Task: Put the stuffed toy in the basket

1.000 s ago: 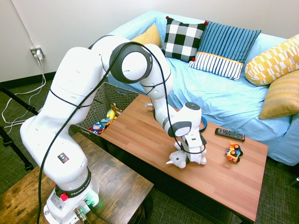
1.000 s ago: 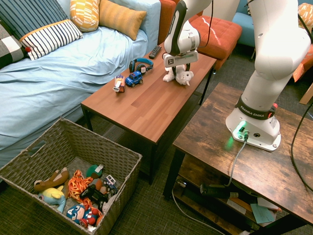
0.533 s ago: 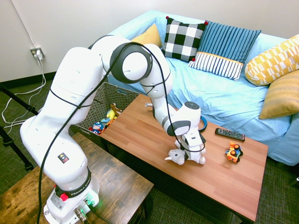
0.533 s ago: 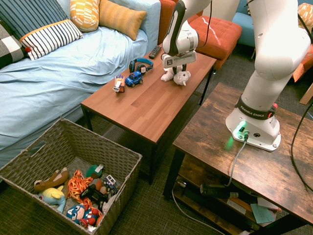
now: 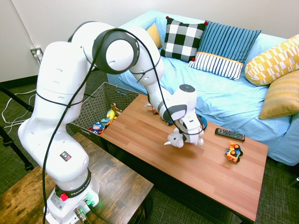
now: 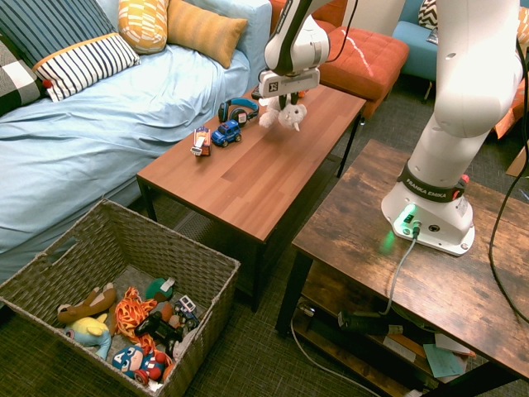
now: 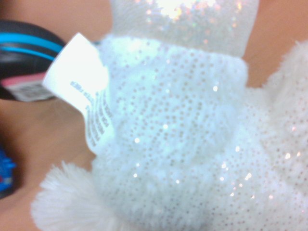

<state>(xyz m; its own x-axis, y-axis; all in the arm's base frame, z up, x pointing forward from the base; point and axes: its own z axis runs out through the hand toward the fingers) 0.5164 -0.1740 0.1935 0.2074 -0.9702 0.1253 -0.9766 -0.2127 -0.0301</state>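
The stuffed toy [image 5: 178,138] is a small fluffy white plush with a pointed horn. It hangs just above the wooden coffee table [image 5: 154,140], with my gripper [image 5: 188,132] shut on its back. In the second exterior view the stuffed toy [image 6: 282,117] dangles under the gripper [image 6: 283,102] near the table's far end. The wrist view is filled with the sparkly white stuffed toy [image 7: 168,134] and its sewn-in label. The basket [image 5: 99,105], dark woven wicker, stands on the floor beyond the table's left end. The basket [image 6: 124,236] holds several colourful toys.
On the coffee table lie small toy cars [image 6: 216,135], blue headphones [image 6: 238,107] and a black remote [image 5: 230,134]. A light blue sofa [image 5: 224,98] with cushions runs along the table's far side. A darker wooden side table [image 6: 388,248] stands near the coffee table.
The gripper has shut on the stuffed toy and lifted it off the table. Arm and toy have moved up and a little toward the basket end.
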